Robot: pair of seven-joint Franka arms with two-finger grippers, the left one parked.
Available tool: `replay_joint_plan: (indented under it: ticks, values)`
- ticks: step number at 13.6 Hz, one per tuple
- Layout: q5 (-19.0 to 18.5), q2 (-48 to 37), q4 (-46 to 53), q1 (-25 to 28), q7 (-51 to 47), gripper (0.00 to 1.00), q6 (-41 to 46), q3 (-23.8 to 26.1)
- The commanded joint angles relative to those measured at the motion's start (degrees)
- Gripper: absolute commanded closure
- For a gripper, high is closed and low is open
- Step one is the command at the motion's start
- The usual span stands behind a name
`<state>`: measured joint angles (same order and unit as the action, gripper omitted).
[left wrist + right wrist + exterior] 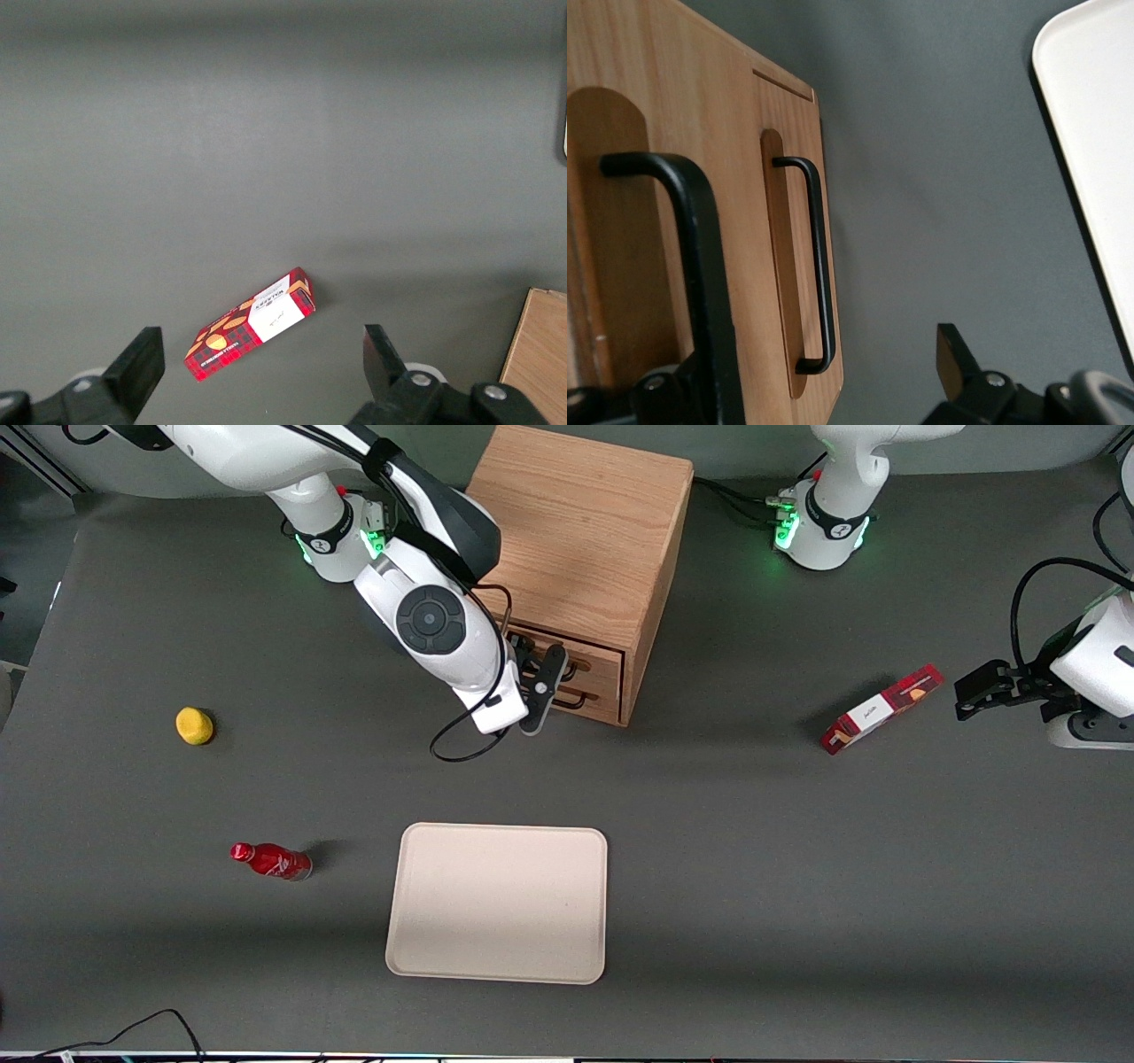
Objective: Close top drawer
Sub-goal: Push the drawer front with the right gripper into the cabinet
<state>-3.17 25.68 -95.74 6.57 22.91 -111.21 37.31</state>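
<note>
The gripper (pixel 539 691) of the working arm hangs high above the table in front of the wooden cabinet (pixel 585 531), close against its drawer fronts. In the right wrist view its fingers (pixel 954 359) stand spread apart, and nothing is held between them. One finger is partly hidden by the black handle (pixel 682 257) of the top drawer (pixel 629 266), which runs very near the camera; whether the finger touches this handle I cannot tell. The top drawer is the upper front of the cabinet, just beside the gripper, and the arm covers most of it in the front view. The lower drawer (pixel 799 257) with its own black handle shows next to it, and its front is flush with the cabinet face. The table (pixel 753 868) is a dark grey, matte surface, and it fills much of every view. Nearer to the front camera than the cabinet lies a cream tray (pixel 498 903), flat, with rounded corners. Toward the working arm's end of the table lie a small yellow object (pixel 194 725) and, nearer to the front camera, a red bottle (pixel 271 861) on its side. Toward the parked arm's end lies a red box (pixel 879 709), well apart from the cabinet.
</note>
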Motion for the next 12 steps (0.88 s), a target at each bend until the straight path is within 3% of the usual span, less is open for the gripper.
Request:
replay_joint_plan:
  ticks: [1, 12]
  values:
    - [-0.52, -2.30, -3.66, 0.20, -1.64, 0.00, -0.85, 0.66]
    - [0.10, -3.44, 0.02, -0.68, -1.99, 0.00, 5.03, 1.01]
